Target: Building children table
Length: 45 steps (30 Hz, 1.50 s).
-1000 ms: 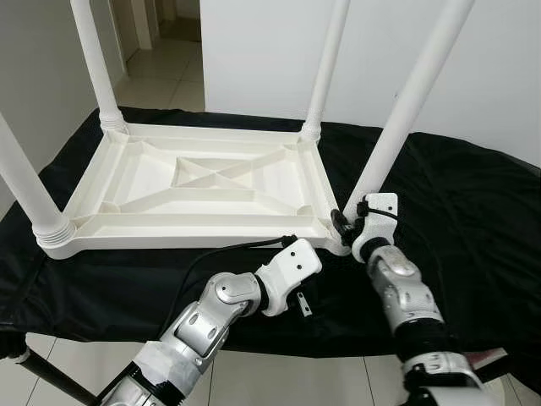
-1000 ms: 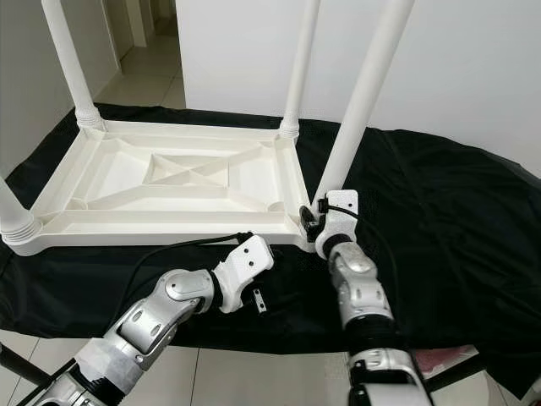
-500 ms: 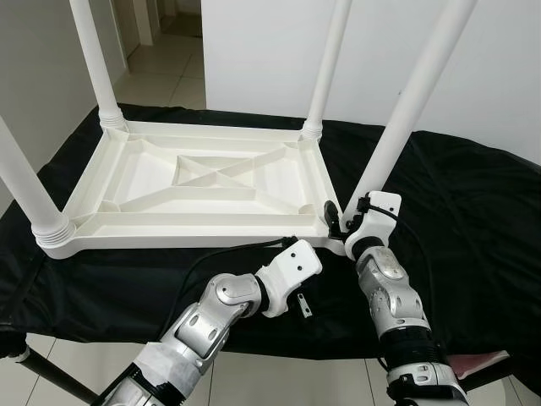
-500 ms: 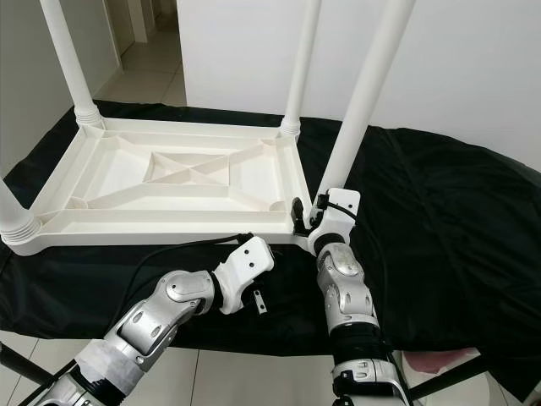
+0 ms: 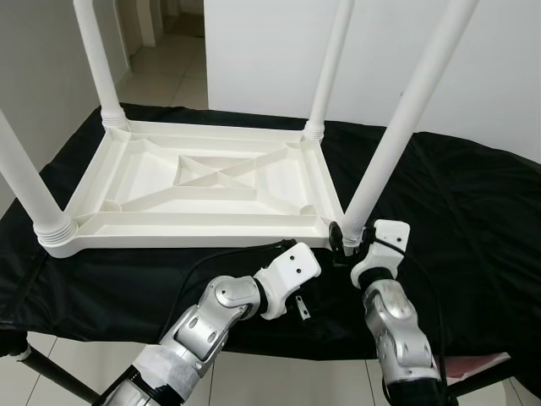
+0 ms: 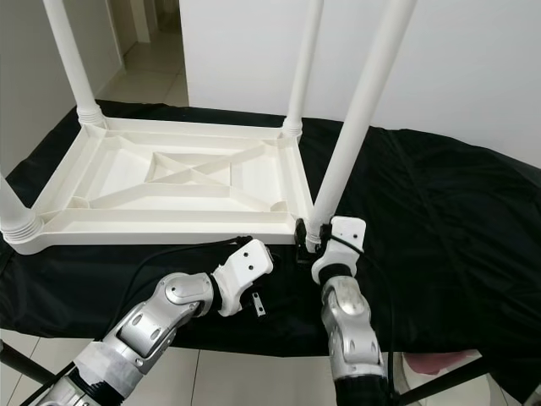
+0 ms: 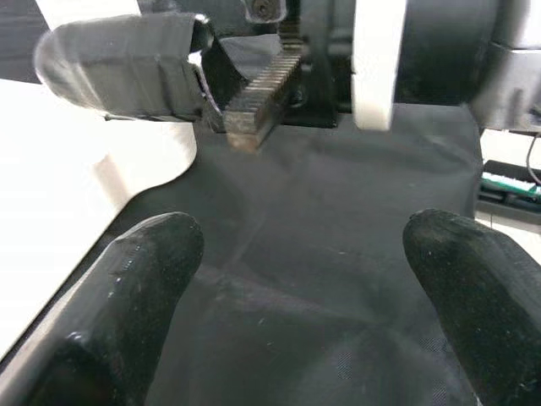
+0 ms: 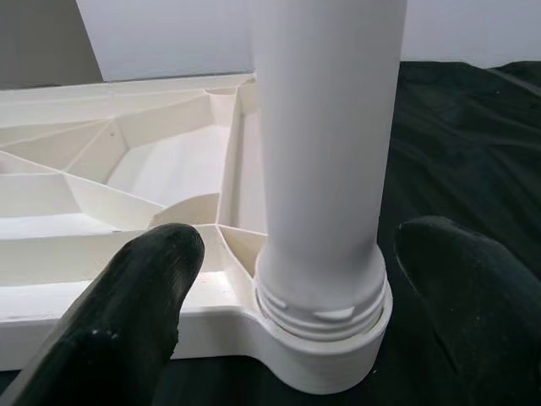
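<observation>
Flanking the table leg [image 8: 325,161] base, the right pincer [image 8: 292,279] gapes wide, untouching.

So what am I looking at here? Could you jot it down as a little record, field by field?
Scene: white plastic table lying upside down on a black cloth
Legs: four white legs pointing up, one at each corner
Near right leg: seated in its corner socket, thread rings showing at the base
Right gripper: at the base of that leg, jaws open, one finger on each side, not touching it
Left gripper: low over the cloth beside the table's near edge, jaws open, holding nothing
Floor: pale tiles beyond the cloth
</observation>
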Motion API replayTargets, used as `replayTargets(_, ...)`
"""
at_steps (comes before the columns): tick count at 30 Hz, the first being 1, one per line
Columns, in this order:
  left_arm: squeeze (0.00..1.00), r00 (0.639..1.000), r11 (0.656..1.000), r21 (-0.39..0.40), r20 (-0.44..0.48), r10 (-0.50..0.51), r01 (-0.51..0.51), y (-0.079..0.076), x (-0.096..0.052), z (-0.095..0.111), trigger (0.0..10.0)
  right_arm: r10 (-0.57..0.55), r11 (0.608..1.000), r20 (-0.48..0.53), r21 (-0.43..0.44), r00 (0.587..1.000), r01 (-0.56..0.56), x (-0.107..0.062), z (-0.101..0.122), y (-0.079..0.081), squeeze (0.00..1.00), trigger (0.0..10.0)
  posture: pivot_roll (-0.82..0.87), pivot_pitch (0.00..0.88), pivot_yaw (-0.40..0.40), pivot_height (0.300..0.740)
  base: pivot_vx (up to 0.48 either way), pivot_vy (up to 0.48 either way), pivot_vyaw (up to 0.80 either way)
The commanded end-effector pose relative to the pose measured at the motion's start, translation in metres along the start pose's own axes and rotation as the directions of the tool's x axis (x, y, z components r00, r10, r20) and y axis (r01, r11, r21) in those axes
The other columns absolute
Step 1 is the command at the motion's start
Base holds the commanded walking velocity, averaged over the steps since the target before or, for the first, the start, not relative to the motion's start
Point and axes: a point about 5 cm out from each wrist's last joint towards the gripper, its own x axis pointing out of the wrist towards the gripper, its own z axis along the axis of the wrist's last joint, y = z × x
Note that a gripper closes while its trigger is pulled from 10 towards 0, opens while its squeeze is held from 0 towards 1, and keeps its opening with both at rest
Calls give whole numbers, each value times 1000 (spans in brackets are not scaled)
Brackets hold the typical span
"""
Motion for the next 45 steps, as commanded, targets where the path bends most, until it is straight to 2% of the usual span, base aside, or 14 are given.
replayTargets(1,0,1000,1000,9,3,-10,10,-3,0,0,10000,-5,1000,9,-4,1000,5,-2,1,0,0,10000,49,12,-87,740,0,0,0)
replayTargets(2,0,1000,1000,11,5,-17,16,-4,1,1,10000,15,1000,3,6,1000,-15,-7,0,5,0,0,43,11,-83,740,0,0,0)
replayTargets(9,0,1000,1000,16,5,-23,23,-4,2,1,10000,73,997,1,19,997,-73,-9,-1,11,0,0,38,10,-77,740,0,0,0)
replayTargets(10,0,1000,1000,16,4,-23,23,-4,3,1,10000,84,996,-3,14,996,-84,-8,0,12,0,4510,39,11,-78,740,0,0,0)
replayTargets(12,0,1000,1000,16,4,-23,23,-4,3,1,10000,84,996,-3,14,996,-84,-8,0,12,0,4510,39,11,-78,740,0,0,0)
replayTargets(13,0,1000,1000,16,4,-23,23,-4,3,1,10000,93,996,-6,14,996,-93,-8,0,12,0,6588,40,10,-79,740,0,0,0)
replayTargets(14,0,1000,1000,16,4,-22,22,-4,3,1,10000,101,995,-8,9,995,-101,-7,1,12,0,10000,40,10,-79,740,0,0,0)
replayTargets(21,0,1000,1000,16,6,-13,13,-3,3,2,10000,168,986,-30,10,985,-167,-1,1,11,0,10000,44,13,-80,740,0,0,0)
replayTargets(26,0,1000,1000,19,7,-23,23,-3,2,3,10000,195,981,-42,0,980,-195,16,5,-11,0,10000,40,19,-72,740,0,0,0)
replayTargets(31,0,1000,999,24,14,-24,24,-1,2,5,10000,196,981,-54,7,979,-196,25,7,-23,0,10000,41,21,-70,740,0,0,0)
replayTargets(34,0,999,999,25,37,23,-24,10,3,12,10000,194,981,-68,-10,979,-195,34,8,-40,0,10000,42,21,-68,740,0,0,0)
replayTargets(38,0,997,998,25,47,58,-59,16,4,15,10000,182,983,-66,-14,981,-183,40,11,-49,0,10000,39,20,-63,740,0,0,0)
replayTargets(41,0,986,987,-11,58,158,-158,30,7,19,10000,127,991,-53,-35,991,-128,47,16,-66,0,10000,38,20,-63,740,0,0,0)
replayTargets(45,0,975,976,-22,43,218,-217,39,8,20,10000,87,996,-43,-32,995,-89,50,20,-76,0,10000,42,27,-64,740,0,0,0)
